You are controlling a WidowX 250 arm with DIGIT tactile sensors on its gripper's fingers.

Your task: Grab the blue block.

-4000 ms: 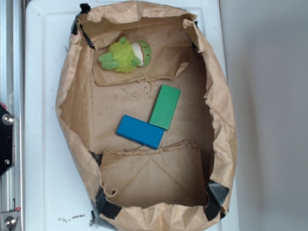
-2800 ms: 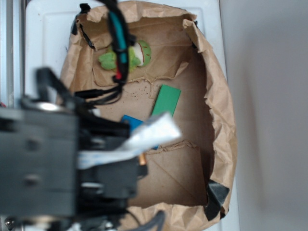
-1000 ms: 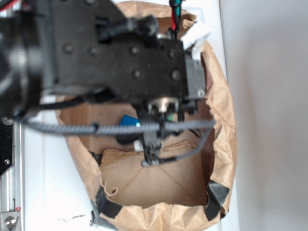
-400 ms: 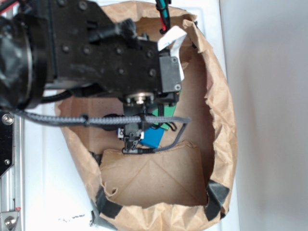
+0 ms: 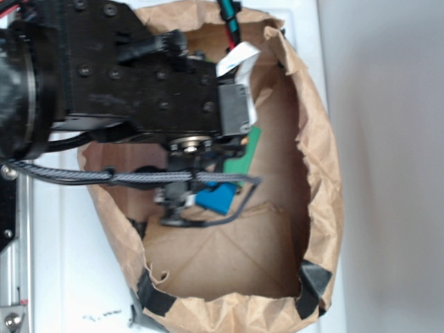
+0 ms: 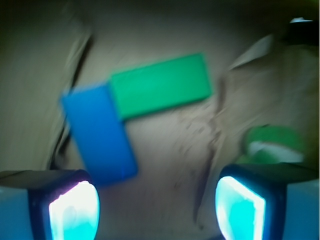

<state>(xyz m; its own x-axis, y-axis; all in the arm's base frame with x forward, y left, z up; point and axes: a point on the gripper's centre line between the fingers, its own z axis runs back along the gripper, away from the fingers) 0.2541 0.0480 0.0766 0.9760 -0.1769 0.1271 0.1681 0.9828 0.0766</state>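
**Blue block sits off to one side of the spread fingers**

The brown paper bag [image 5: 316, 173], standing open with its sides raised on the white tabletop [image 5: 66, 263], fills most of the exterior view, and the black WidowX arm [image 5: 125, 76] reaches over its upper half, hiding much of the floor. Below the arm's wrist the gripper [image 6: 157, 202] hangs low inside the bag. Its two lit fingertips [image 6: 74, 207] stand wide apart in the wrist view with nothing between them, so it is released and empty.

The blue block [image 6: 99, 134] lies flat on the bag floor, not centred between the fingers. In the wrist view it sits ahead of the left fingertip and just above it, its long axis running nearly away from the camera and slightly tilted. One end touches the short end of the green block [image 6: 160, 86], which runs crosswise. A green plush toy [image 6: 272, 145] rests near the other fingertip.

My guess is the gripper needs to shift toward the blue block's side before descending, and the fingers look about right to close across its narrow width.
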